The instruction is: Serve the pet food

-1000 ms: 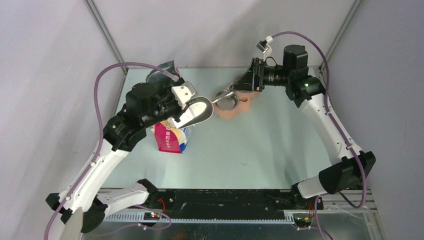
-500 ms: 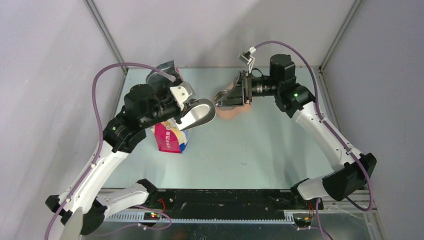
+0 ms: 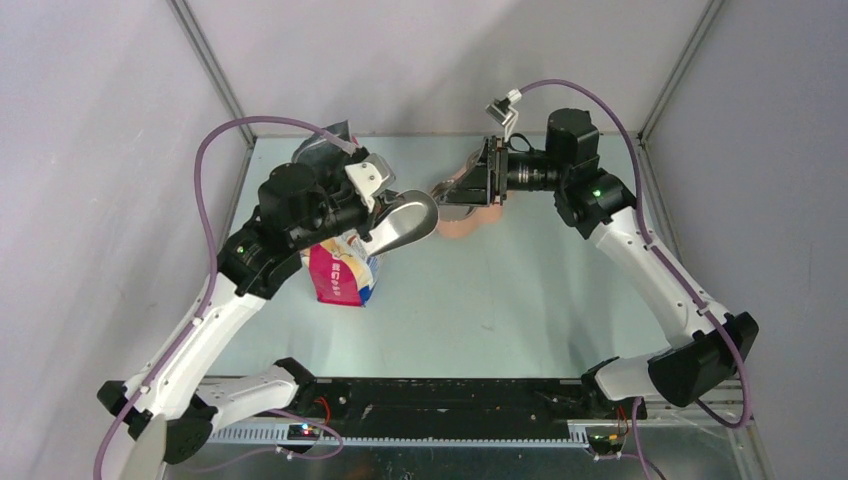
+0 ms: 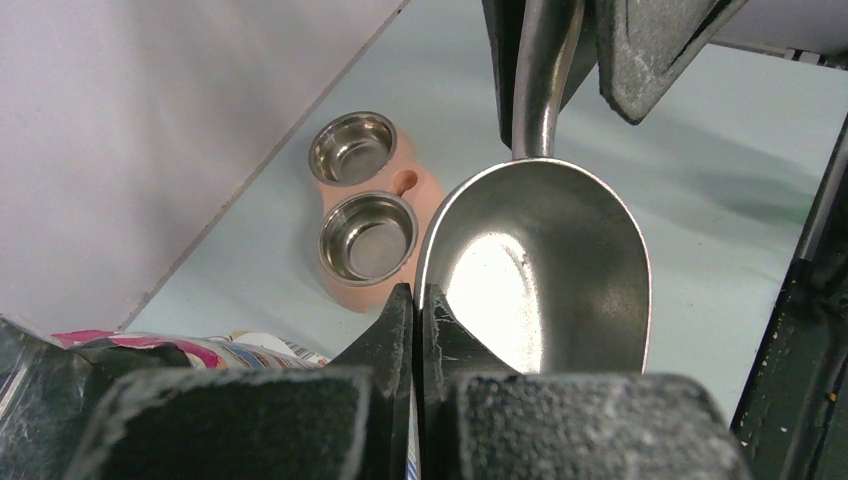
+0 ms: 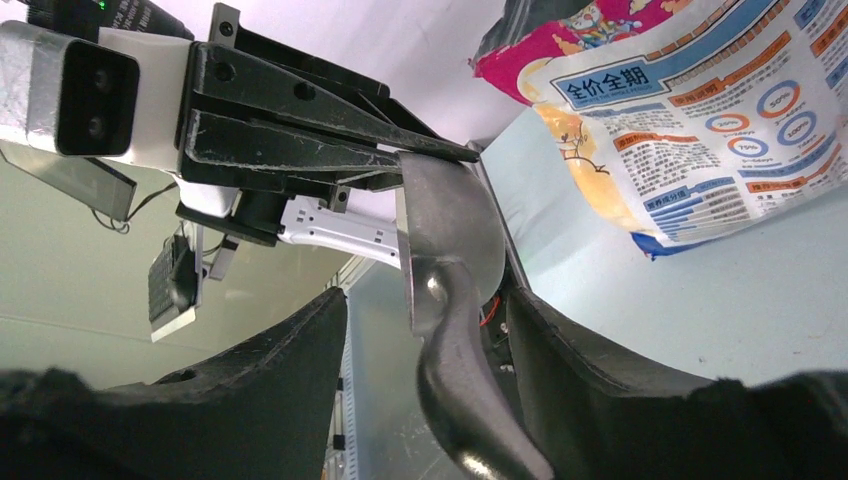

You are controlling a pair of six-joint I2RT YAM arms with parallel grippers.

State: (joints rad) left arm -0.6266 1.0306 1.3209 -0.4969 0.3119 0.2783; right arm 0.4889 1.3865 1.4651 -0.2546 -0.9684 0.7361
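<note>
A grey metal scoop (image 3: 407,220) hangs in the air between both arms, its bowl (image 4: 545,270) empty. My left gripper (image 4: 417,300) is shut on the bowl's rim, also seen in the right wrist view (image 5: 440,155). The scoop's handle (image 5: 462,400) lies between the fingers (image 5: 250,390) of my right gripper (image 5: 425,310), which stands open around it with a wide gap on one side. The pet food is out of view. The printed bag (image 3: 340,275) stands under the left arm.
A pink feeder (image 4: 400,185) with two empty steel bowls (image 4: 366,237) sits at the back of the table, below the right gripper (image 3: 457,188). A dark grey object (image 3: 325,145) stands in the back left corner.
My right gripper has moved left onto the scoop's handle and its fingers have narrowed. The left arm has moved the scoop slightly toward it.
</note>
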